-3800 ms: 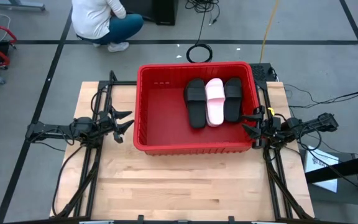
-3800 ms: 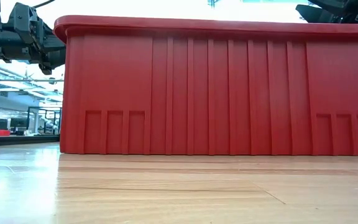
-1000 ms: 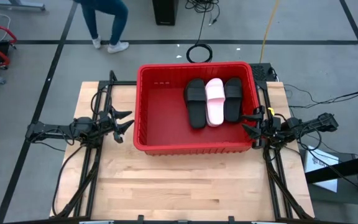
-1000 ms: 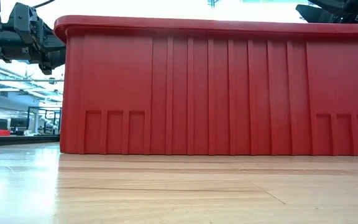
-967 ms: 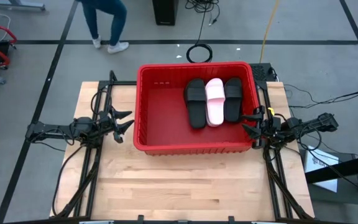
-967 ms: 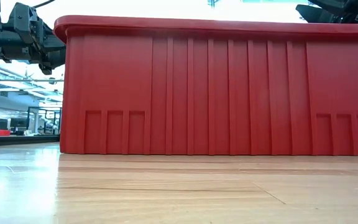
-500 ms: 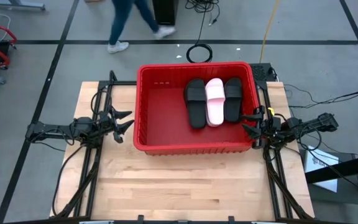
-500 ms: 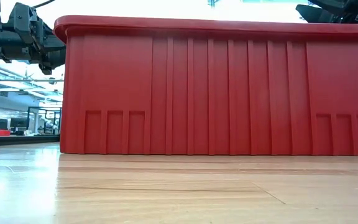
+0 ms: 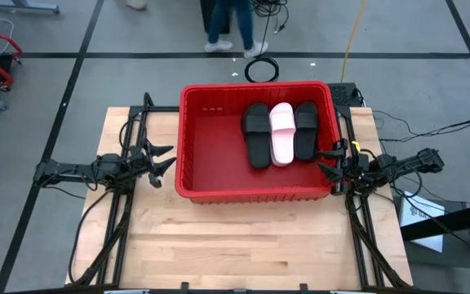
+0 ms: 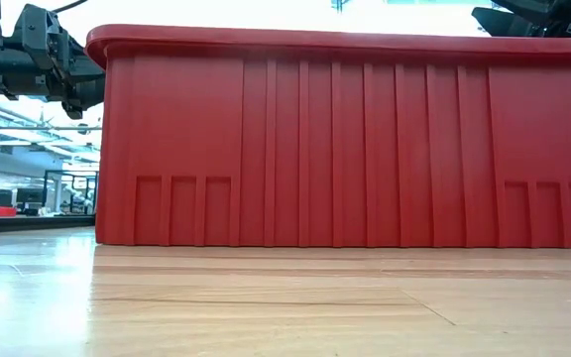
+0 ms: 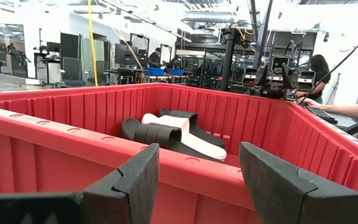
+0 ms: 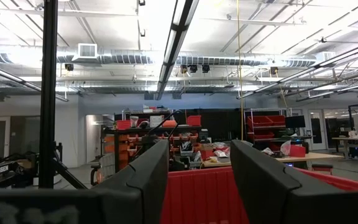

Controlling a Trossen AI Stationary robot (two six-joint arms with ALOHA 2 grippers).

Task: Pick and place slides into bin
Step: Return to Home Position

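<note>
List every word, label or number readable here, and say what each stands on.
"TROSSEN": white letters on a dark bar, right wrist view.
Sheet beside the table, high view: print too small to read.
Bin: small mark on its floor near the far wall, too small to read.
Nothing else is readable.

The bin (image 9: 219,155) sits on the far half of the bench (image 9: 243,241). Three slides (image 9: 281,132) lie side by side in its right half, nearer the far wall. The left claw (image 9: 163,158) hangs just left of the bin, and the right claw (image 9: 326,161) hangs at its right rim. A person (image 9: 231,23) stands on the floor beyond.
</note>
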